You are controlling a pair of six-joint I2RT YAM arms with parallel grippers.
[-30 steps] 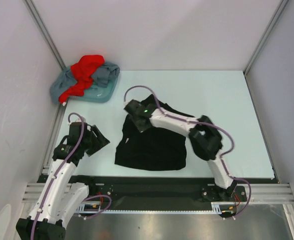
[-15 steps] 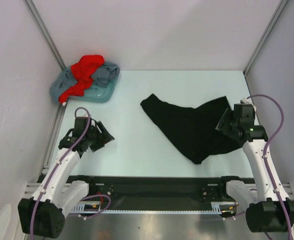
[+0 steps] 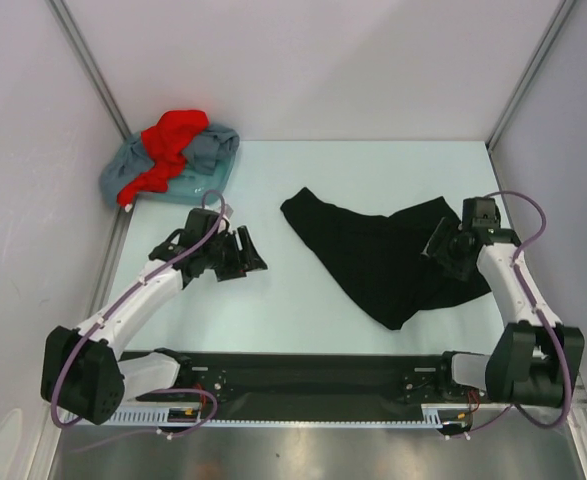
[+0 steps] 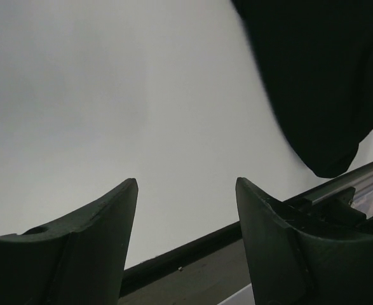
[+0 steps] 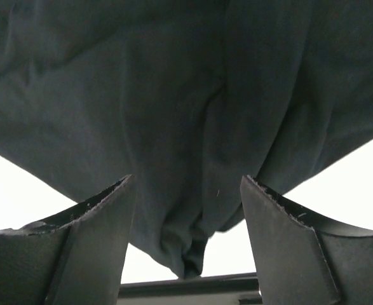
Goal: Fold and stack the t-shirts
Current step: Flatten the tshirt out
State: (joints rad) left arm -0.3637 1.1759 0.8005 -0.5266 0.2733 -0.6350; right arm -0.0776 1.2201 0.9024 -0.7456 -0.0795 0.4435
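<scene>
The pale table [image 3: 373, 170] carries the black t-shirt [image 3: 373, 255], lying rumpled on its right half; in the far left corner the grey-blue t-shirt [image 3: 211, 160] sits bunched, with the red t-shirt [image 3: 173, 135] heaped on it; the right gripper [image 3: 441, 245] hangs at the black shirt's right edge, fingers spread, clasping nothing; the left gripper [image 3: 248, 255] hovers over bare table left of centre, fingers likewise apart.

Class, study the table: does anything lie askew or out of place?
The black t-shirt lies skewed and bunched at right, not flat. The red t-shirt and grey-blue t-shirt sit heaped in the far-left corner.
</scene>
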